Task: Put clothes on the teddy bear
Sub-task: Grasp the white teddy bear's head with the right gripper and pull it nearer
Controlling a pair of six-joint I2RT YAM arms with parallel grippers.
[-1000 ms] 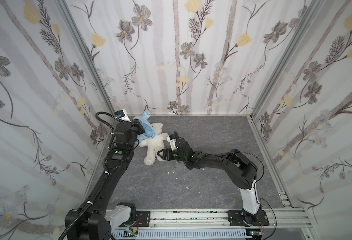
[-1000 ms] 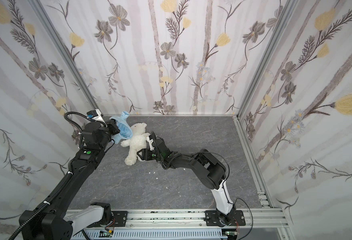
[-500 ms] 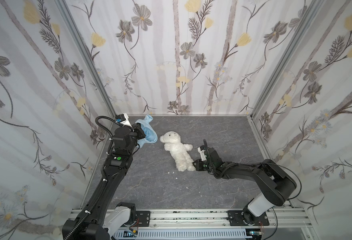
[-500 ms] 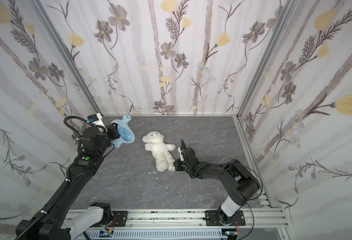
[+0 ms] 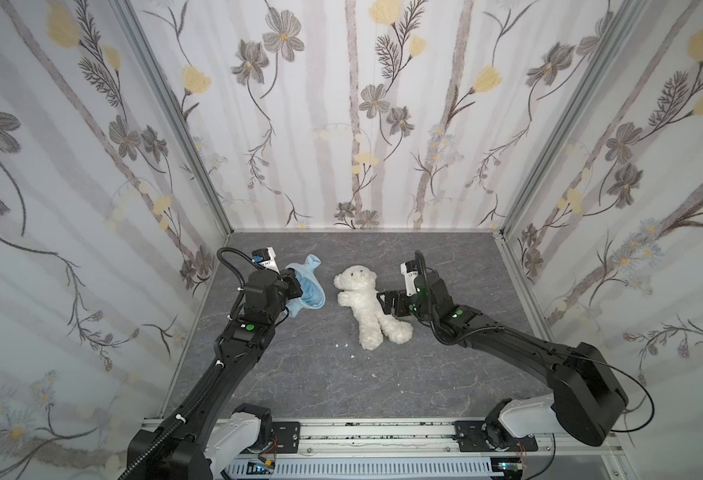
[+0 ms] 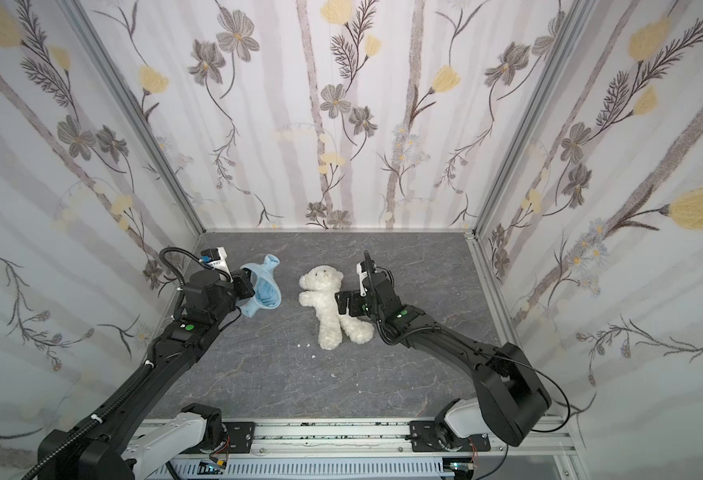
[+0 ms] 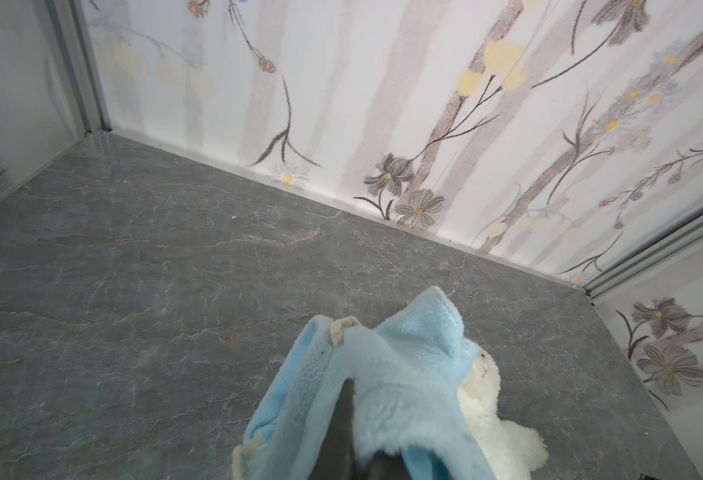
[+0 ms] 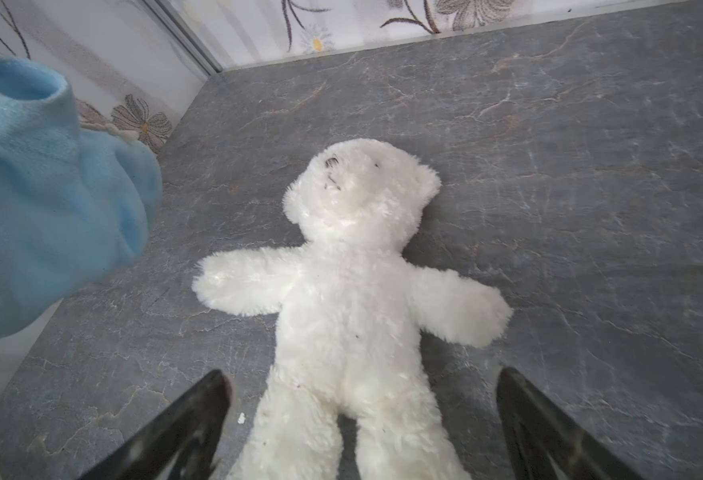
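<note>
The teddy bear (image 5: 365, 308) (image 6: 332, 309) (image 8: 351, 291) lies face up on the grey floor, head toward the back wall, arms spread. My right gripper (image 5: 384, 303) (image 6: 343, 306) (image 8: 362, 376) stands open just right of its torso; in the right wrist view the jaws straddle the bear's hips without touching. To the bear's left my left gripper (image 5: 295, 287) (image 6: 250, 286) (image 7: 351, 401) is shut on the light-blue hoodie (image 5: 310, 286) (image 6: 265, 287) (image 7: 387, 374) (image 8: 29, 187), which hangs off the floor. In the left wrist view, part of the bear (image 7: 495, 419) shows behind the hoodie.
Floral walls close in the floor on the left (image 5: 166, 232), back (image 5: 362, 166) and right (image 5: 557, 232). A metal rail (image 5: 383, 432) carries both arm bases along the front edge. Small white crumbs (image 5: 343, 345) lie by the bear's feet.
The bear was pulled right, away from the hoodie and onto its back. My right gripper then let go, opened wide and moved up beside the torso. The left gripper kept hold of the hoodie.
</note>
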